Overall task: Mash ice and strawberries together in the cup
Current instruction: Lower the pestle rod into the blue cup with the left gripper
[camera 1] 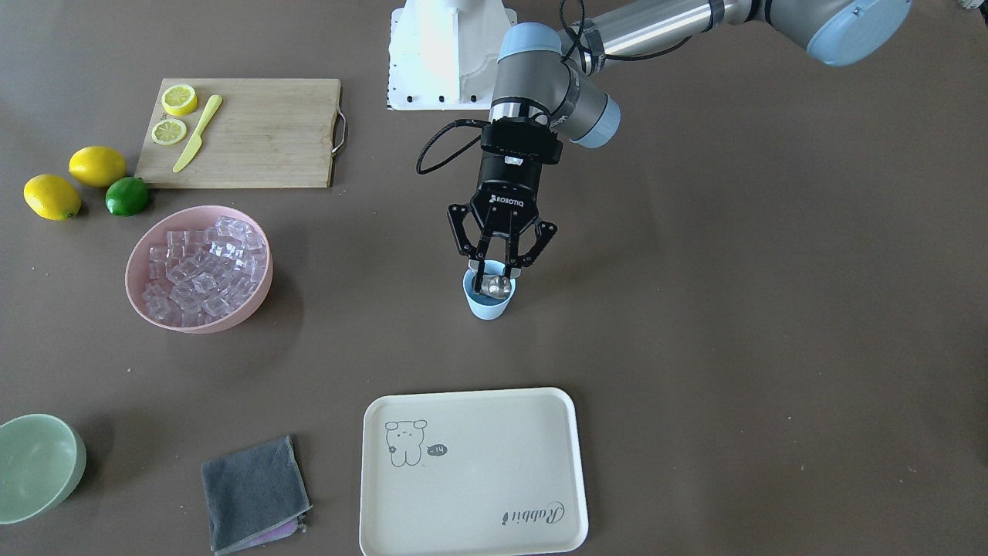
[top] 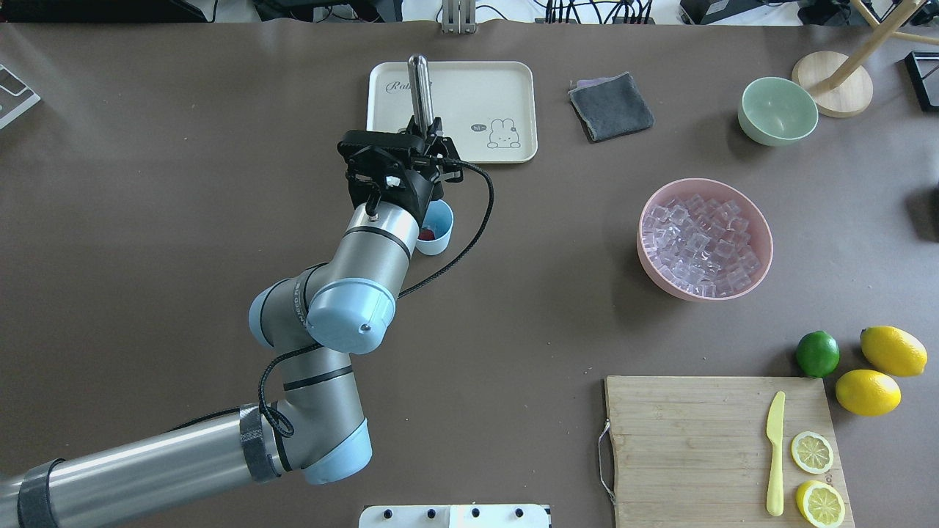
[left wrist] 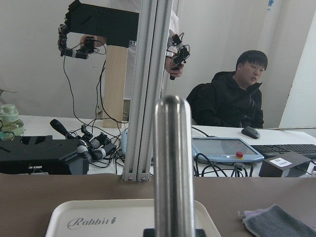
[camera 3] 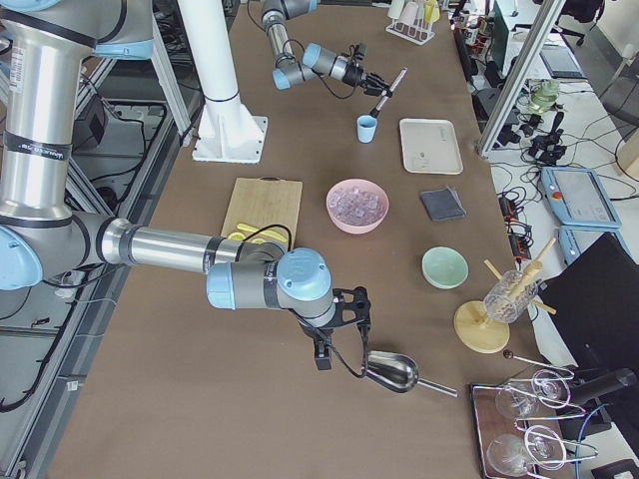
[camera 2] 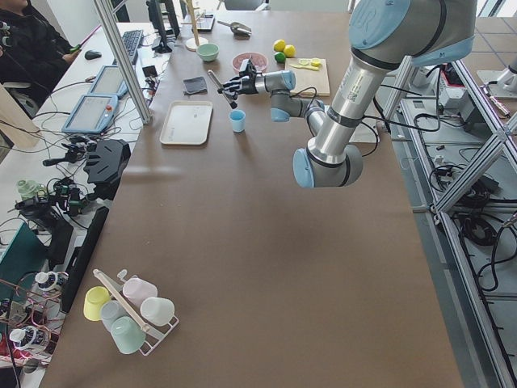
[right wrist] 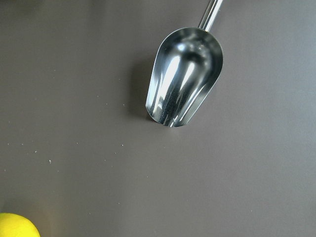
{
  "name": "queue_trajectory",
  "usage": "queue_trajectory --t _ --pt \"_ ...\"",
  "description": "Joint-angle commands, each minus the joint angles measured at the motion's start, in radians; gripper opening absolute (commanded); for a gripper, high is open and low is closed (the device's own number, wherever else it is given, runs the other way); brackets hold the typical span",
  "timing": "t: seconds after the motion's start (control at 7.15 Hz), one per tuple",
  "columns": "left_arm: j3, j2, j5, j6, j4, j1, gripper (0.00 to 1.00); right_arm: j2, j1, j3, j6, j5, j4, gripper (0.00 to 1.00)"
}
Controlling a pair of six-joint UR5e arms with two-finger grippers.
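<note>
The light-blue cup (camera 1: 488, 306) stands mid-table; in the overhead view (top: 440, 229) a red strawberry (top: 426, 235) lies inside it. My left gripper (camera 1: 498, 266) hangs just above the cup, shut on a steel muddler (top: 419, 84) that tilts toward the tray. Its shiny end (camera 1: 496, 287) covers the cup's mouth in the front view. The ice (camera 1: 202, 266) is piled in a pink bowl (camera 1: 147, 297). My right gripper (camera 3: 344, 311) shows only in the right side view, above a metal scoop (right wrist: 183, 76) lying on the table; it is open.
A cream tray (camera 1: 472, 471) lies in front of the cup. A grey cloth (camera 1: 253, 494) and a pale green bowl (camera 1: 35, 463) sit nearby. A cutting board (camera 1: 247, 131) holds lemon slices and a yellow knife; two lemons and a lime (camera 1: 126, 196) lie beside it.
</note>
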Motion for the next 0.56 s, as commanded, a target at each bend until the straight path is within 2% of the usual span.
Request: queue_trajectory --t 0.0,0.14,0.42 --pt "0.001 -0.002 0.051 0.068 0.001 -0.014 0.26 -0.007 0.024 0.012 0.000 0.000 0.001 1.00" --pt "0.012 0.001 0.052 0.062 0.000 -0.003 0.26 -0.007 0.025 0.012 -0.002 0.000 0.001 1.00" --pt "0.008 0.005 0.126 0.069 0.000 0.061 0.26 -0.005 0.025 0.008 -0.002 0.000 -0.002 1.00"
